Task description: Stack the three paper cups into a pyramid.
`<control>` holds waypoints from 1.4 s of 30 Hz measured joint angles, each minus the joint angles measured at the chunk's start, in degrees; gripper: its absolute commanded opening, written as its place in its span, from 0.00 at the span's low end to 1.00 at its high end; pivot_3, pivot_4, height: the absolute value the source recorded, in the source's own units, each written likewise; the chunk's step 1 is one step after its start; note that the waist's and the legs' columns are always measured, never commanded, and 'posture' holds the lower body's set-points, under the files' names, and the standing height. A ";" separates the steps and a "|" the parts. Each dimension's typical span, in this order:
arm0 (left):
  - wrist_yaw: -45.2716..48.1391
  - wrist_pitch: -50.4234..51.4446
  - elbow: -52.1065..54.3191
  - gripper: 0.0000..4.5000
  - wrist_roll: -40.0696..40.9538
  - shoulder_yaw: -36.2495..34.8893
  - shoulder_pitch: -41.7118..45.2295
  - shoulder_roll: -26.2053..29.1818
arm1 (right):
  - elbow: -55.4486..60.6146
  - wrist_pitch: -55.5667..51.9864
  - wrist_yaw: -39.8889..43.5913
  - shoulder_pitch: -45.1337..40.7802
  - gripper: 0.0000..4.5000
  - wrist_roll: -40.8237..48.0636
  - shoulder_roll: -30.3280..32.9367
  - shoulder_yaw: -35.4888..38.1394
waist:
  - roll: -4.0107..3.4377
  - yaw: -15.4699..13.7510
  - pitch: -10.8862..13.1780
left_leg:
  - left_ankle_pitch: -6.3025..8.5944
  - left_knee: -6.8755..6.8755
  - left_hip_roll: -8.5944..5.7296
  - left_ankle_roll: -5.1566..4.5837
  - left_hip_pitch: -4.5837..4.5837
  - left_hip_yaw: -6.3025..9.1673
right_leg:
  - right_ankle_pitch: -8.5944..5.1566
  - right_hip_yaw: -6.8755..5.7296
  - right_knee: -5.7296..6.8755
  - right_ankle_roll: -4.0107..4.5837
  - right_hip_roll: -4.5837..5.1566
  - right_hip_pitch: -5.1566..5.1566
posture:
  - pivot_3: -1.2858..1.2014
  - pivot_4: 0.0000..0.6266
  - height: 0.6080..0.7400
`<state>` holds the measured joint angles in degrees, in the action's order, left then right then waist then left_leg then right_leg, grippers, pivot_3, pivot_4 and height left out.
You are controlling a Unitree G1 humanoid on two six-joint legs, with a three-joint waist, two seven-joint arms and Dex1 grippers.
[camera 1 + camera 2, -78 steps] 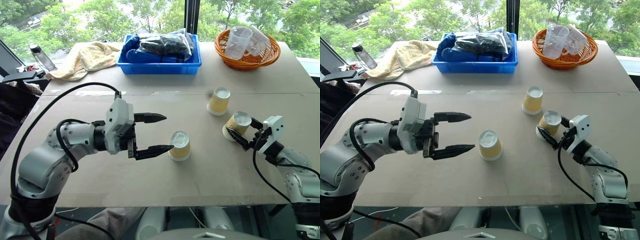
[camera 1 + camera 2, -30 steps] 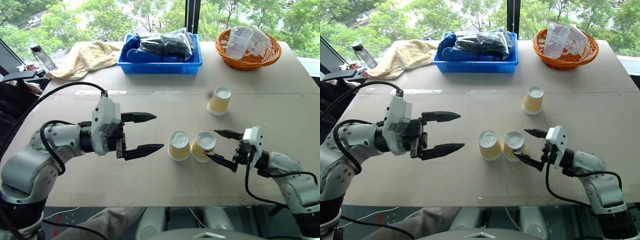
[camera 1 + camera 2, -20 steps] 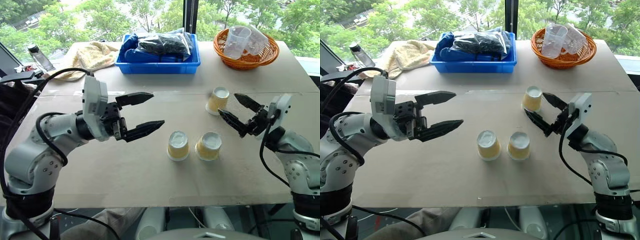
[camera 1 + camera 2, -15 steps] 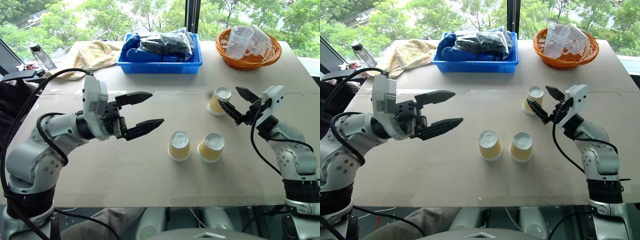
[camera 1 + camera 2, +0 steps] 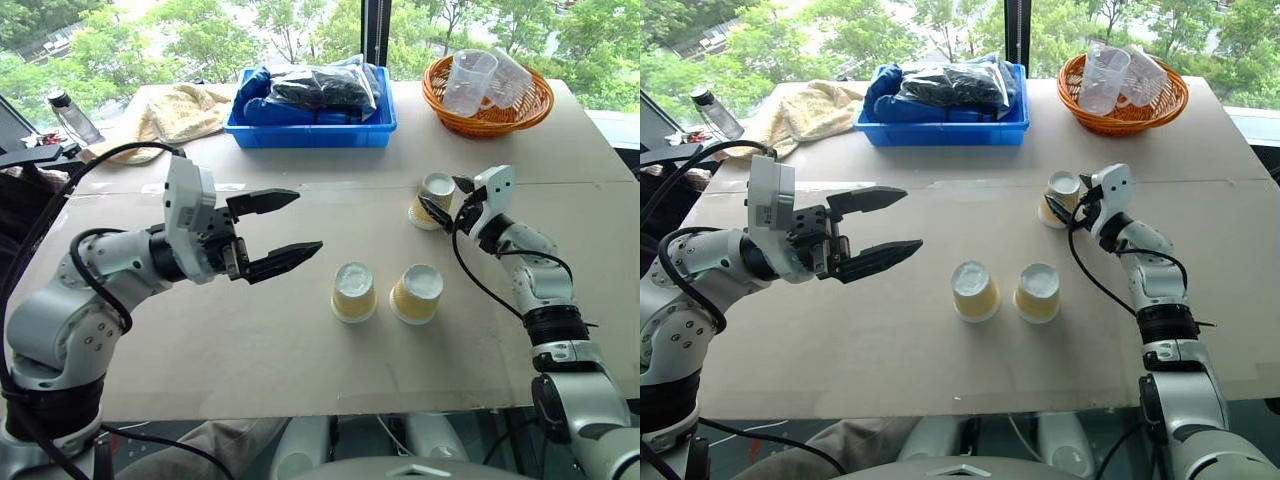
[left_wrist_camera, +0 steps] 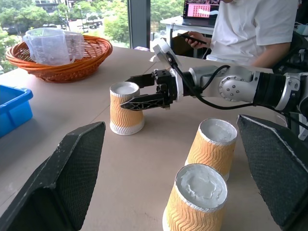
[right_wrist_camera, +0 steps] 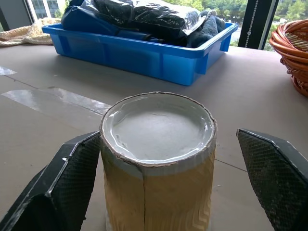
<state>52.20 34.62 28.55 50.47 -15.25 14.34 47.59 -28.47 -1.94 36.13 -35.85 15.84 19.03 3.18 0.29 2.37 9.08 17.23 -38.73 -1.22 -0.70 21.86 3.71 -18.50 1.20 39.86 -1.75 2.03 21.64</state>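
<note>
Three paper cups are recorded upside down on the tabletop (image 5: 300,370), white bases up, none stacked. At the far left a towel (image 5: 175,110) and a bottle (image 5: 62,110) are noted along the back edge. The left pincer (image 5: 285,228) is held above the tabletop, left of the cups, with its fingers spread wide and nothing between them. Behind it a blue bin (image 5: 310,125) with dark bagged contents is seen. The left cup (image 5: 353,291) and the middle cup (image 5: 416,293) are placed side by side near the tabletop's centre, just apart. The third cup (image 5: 434,199) is set farther back and to the right, well apart from that pair. The right pincer (image 5: 447,200) is positioned at this cup with its fingers released and spread; one finger is seen on each side of the cup, and a gap shows only at the right side in the right wrist view, so no grip is confirmed. An orange wicker basket (image 5: 487,108) holding clear plastic measuring cups (image 5: 470,82) is recorded at the back right. A seated person (image 6: 250,29) is visible beyond the tabletop in the left wrist view.
</note>
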 measured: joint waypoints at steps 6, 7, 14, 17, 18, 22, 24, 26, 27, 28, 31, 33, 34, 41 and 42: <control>-0.01 0.00 0.05 1.00 -0.22 -0.01 -0.83 0.05 | -3.26 0.79 1.17 -1.48 0.87 0.22 -0.13 0.18 | 0.00 0.02 0.00 | 0.00 0.01 0.00 0.00 0.00 0.00 | 0.00 0.00 0.00 0.00 0.00 0.01 | 0.52 0.24 1.00; -0.01 0.00 0.06 1.00 -0.22 -0.01 -0.97 0.07 | -3.51 0.86 1.50 -1.48 0.84 0.30 -0.13 0.19 | 0.00 0.02 0.00 | 0.00 0.01 0.00 0.00 0.00 0.00 | 0.00 0.01 0.00 0.00 0.00 0.01 | 0.52 0.24 1.00; 0.04 0.01 0.11 1.00 -0.26 0.01 -1.11 0.25 | -0.37 0.35 3.98 -0.52 0.48 1.08 0.18 0.17 | -0.04 -0.01 0.02 | 0.00 0.01 0.01 0.00 0.04 0.01 | 0.00 0.01 0.00 0.00 0.01 0.05 | 0.52 0.24 1.00; 0.18 0.01 0.11 1.00 -0.28 0.04 -1.15 0.35 | 6.34 -1.55 6.18 1.05 0.48 2.61 1.89 0.16 | -0.06 -0.04 0.04 | 0.00 0.01 0.01 0.00 0.07 0.01 | 0.00 0.00 -0.02 0.00 0.02 0.05 | 0.52 0.24 1.00; 0.48 0.02 0.11 1.00 -0.28 0.09 -1.16 0.54 | 10.71 -3.61 7.68 2.43 0.48 4.18 3.06 0.13 | -0.06 -0.12 0.04 | 0.00 0.01 0.01 0.00 0.10 0.04 | 0.00 -0.02 -0.02 0.00 0.02 0.07 | 0.52 0.24 1.00; 1.79 0.01 -0.01 1.00 -0.61 0.08 -1.23 1.53 | 30.05 -14.34 14.24 8.04 0.48 13.81 8.21 -0.17 | -0.08 -0.28 0.05 | 0.01 0.03 0.02 -0.01 0.12 0.11 | 0.00 -0.08 -0.06 0.00 0.04 0.06 | 0.52 0.24 1.00; 2.86 0.02 -0.02 1.00 -0.71 0.16 -1.22 2.13 | 38.45 -19.98 16.19 10.30 0.48 18.70 11.12 -0.18 | -0.09 -0.21 0.06 | 0.01 0.03 0.02 -0.02 0.09 0.09 | 0.00 -0.06 -0.05 0.00 0.05 0.04 | 0.52 0.24 1.00; 4.15 0.11 -0.06 1.00 -0.69 0.18 -1.23 2.65 | 45.20 -24.94 17.35 12.42 0.48 22.41 13.74 -0.74 | -0.11 -0.27 0.07 | 0.01 0.03 0.02 -0.02 0.10 0.10 | 0.00 -0.07 -0.04 0.00 0.05 0.04 | 0.52 0.24 1.00; 4.61 0.12 -0.08 1.00 -0.66 0.18 -1.21 2.74 | 47.55 -26.49 17.80 12.96 0.48 23.43 14.39 -1.55 | -0.09 -0.23 0.07 | 0.01 0.03 0.03 -0.02 0.09 0.10 | 0.00 -0.08 -0.04 0.00 0.04 0.04 | 0.52 0.24 1.00; 5.16 0.16 -0.09 1.00 -0.38 0.23 -1.17 2.70 | 49.22 -27.57 17.90 13.13 0.48 23.81 14.66 -2.33 | -0.09 -0.16 0.08 | 0.01 0.03 0.03 -0.02 0.09 0.10 | 0.00 -0.06 -0.04 0.00 0.04 0.04 | 0.52 0.24 1.00; 6.06 0.21 -0.07 1.00 0.56 0.33 -0.95 2.30 | 52.49 -30.26 17.69 13.35 0.48 24.89 14.94 -4.60 | -0.08 -0.24 0.08 | 0.01 0.02 0.02 -0.02 0.10 0.10 | 0.00 -0.07 -0.05 0.00 0.05 0.04 | 0.52 0.24 1.00; 6.52 0.21 -0.07 1.00 0.53 0.60 -0.96 2.32 | 52.89 -31.40 17.47 13.37 0.48 25.15 14.96 -5.07 | -0.07 -0.32 0.08 | 0.01 0.02 0.01 -0.02 0.11 0.10 | 0.00 -0.08 -0.06 0.00 0.06 0.04 | 0.52 0.24 1.00; 6.74 0.21 -0.07 1.00 0.46 0.83 -0.99 2.32 | 53.05 -31.93 17.42 13.41 0.48 25.16 15.21 -5.21 | -0.07 -0.36 0.09 | 0.01 0.02 0.01 -0.02 0.11 0.10 | 0.00 -0.08 -0.06 0.00 0.06 0.04 | 0.52 0.24 1.00; 6.94 0.23 -0.07 1.00 0.30 1.21 -1.08 2.50 | 54.53 -34.12 17.40 13.52 0.48 25.71 16.00 -5.54 | -0.06 -0.41 0.09 | 0.01 0.02 0.01 -0.02 0.11 0.11 | 0.00 -0.09 -0.07 0.00 0.06 0.04 | 0.52 0.24 1.00; 6.94 0.24 -0.07 1.00 0.30 1.21 -1.08 2.51 | 54.53 -34.12 17.40 13.52 0.48 25.69 15.98 -5.56 | -0.06 -0.41 0.10 | 0.01 0.02 0.01 -0.02 0.11 0.11 | 0.00 -0.09 -0.07 0.00 0.06 0.04 | 0.52 0.24 1.00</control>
<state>59.14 34.86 28.47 50.77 -14.05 13.26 50.11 26.05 -36.06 53.53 -22.33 41.53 35.01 -2.37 0.23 1.97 9.17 17.24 -38.71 -1.21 -0.72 21.97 3.82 -18.50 1.10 39.79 -1.75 2.08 21.68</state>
